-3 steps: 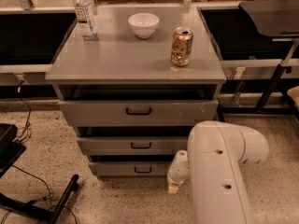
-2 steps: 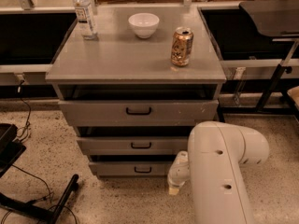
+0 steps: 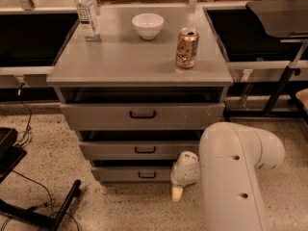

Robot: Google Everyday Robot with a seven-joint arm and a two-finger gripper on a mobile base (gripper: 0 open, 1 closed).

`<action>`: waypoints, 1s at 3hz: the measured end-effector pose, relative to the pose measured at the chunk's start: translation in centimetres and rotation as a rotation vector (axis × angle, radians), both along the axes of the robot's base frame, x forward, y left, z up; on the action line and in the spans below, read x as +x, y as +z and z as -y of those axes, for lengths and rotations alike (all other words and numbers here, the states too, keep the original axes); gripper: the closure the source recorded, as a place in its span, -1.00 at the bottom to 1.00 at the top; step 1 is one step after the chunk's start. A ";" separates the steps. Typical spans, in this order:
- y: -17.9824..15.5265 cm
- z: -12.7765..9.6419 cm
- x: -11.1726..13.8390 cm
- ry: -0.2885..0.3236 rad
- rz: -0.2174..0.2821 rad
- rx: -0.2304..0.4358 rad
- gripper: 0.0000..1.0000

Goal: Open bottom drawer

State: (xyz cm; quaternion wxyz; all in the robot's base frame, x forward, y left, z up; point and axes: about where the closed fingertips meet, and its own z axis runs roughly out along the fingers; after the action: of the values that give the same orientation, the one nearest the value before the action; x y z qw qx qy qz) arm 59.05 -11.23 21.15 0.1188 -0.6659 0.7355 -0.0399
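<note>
The bottom drawer (image 3: 130, 173) is the lowest and smallest-looking of three grey fronts, with a small black bar handle (image 3: 147, 175). It is shut, like the two above it. My gripper (image 3: 179, 190) hangs low at the drawer's right end, just right of the handle, near the floor. The big white arm link (image 3: 231, 177) fills the lower right and hides the cabinet's right lower corner.
The grey cabinet top (image 3: 115, 57) carries a white bowl (image 3: 147, 25), a soda can (image 3: 186, 47) and a water bottle (image 3: 87, 14). The middle drawer (image 3: 139, 149) and top drawer (image 3: 142, 114) sit above. A black stand base (image 3: 43, 211) and cables lie on the floor at left.
</note>
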 end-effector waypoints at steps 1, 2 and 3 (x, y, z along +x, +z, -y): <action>-1.5 -3.4 2.5 0.061 0.009 -0.026 -1.00; -1.5 -3.4 2.5 0.058 0.008 -0.024 -1.00; -2.2 -3.6 1.9 0.072 -0.011 -0.024 -0.62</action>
State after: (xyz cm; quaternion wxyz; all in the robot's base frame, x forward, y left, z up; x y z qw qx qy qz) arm 60.99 -7.65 18.95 0.1079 -0.6934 0.7112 -0.0407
